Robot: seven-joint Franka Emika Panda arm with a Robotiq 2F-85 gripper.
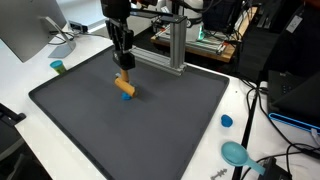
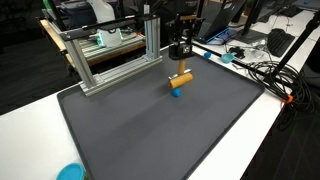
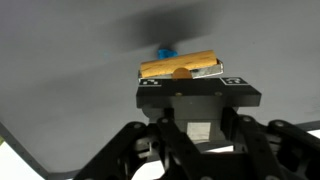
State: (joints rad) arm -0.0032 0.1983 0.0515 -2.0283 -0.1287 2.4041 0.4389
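My gripper hangs over the middle of the dark grey mat, shut on a short orange-tan roller. In an exterior view the roller sits crosswise under the gripper, just above the mat. The wrist view shows the tan roller lying sideways at the gripper. A small blue piece peeks out beyond the roller; it also shows directly below the roller in both exterior views. Whether it is joined to the roller I cannot tell.
An aluminium frame stands at the mat's far edge. On the white table lie a blue cap, a teal round object, a small green cup and a monitor. Cables trail beside the mat.
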